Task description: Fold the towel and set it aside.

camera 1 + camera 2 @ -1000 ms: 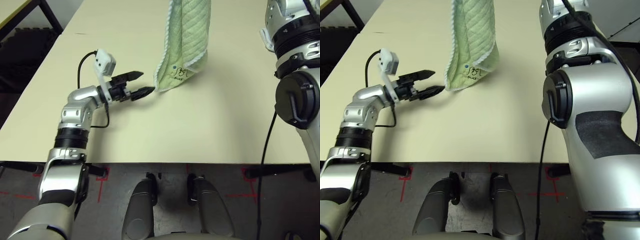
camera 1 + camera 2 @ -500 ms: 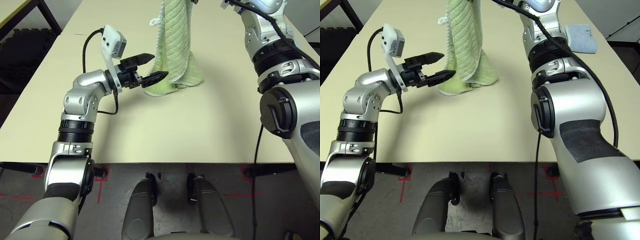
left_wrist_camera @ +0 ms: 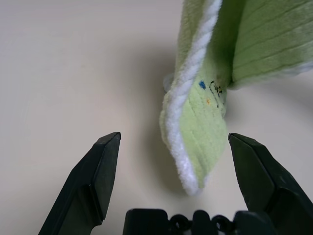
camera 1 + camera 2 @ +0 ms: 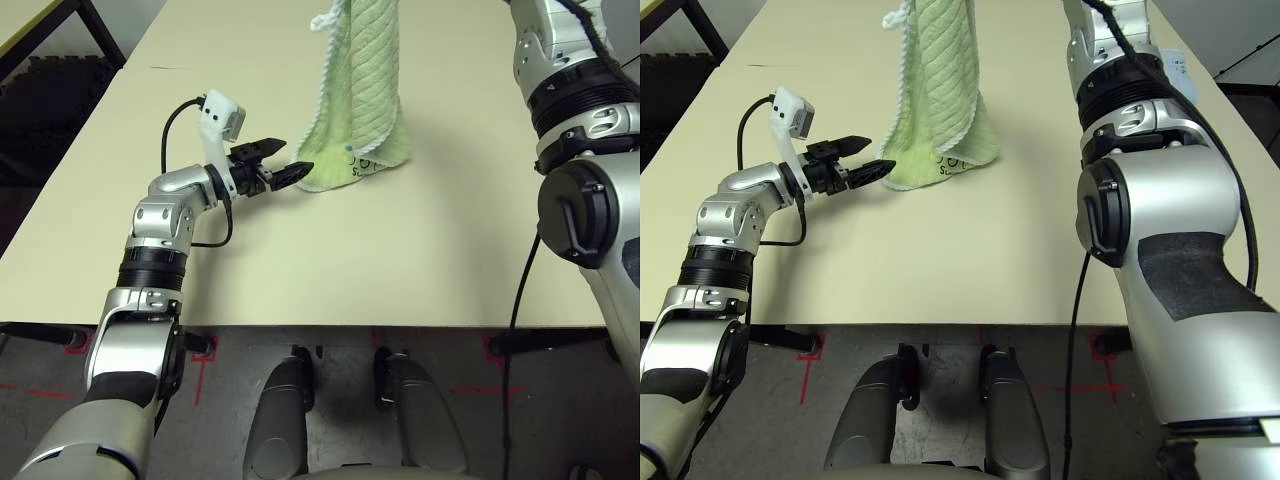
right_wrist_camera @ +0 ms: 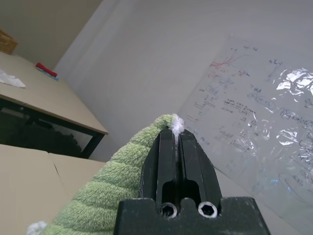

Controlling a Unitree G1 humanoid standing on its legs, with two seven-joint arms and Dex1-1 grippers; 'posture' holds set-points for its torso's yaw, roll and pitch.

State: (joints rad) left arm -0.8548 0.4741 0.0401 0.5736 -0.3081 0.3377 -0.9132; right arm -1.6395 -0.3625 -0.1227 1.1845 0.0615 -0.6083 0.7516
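Observation:
The light green towel [image 4: 362,90] with white edging hangs down from above, and its lower end rests bunched on the table [image 4: 400,260]. Faint dark embroidery shows near its bottom corner [image 3: 212,90]. My left gripper [image 4: 295,156] is open, low over the table, with its fingers either side of that lower left corner [image 3: 195,147] and not touching it. High above the table, my right gripper [image 5: 173,132] is shut on the towel's top edge, with green cloth [image 5: 107,196] draped beside its fingers.
My right arm [image 4: 575,100] reaches up along the table's right side. A pale blue folded towel [image 4: 1177,70] peeks out behind it at the far right. The table's front edge [image 4: 320,325] runs close to my body. A dark frame [image 4: 60,30] stands beyond the left edge.
The towel's lower end has come down from barely touching to lying bunched on the table. My left gripper rose, then dropped back beside the corner, still open. The right keeps its grip.

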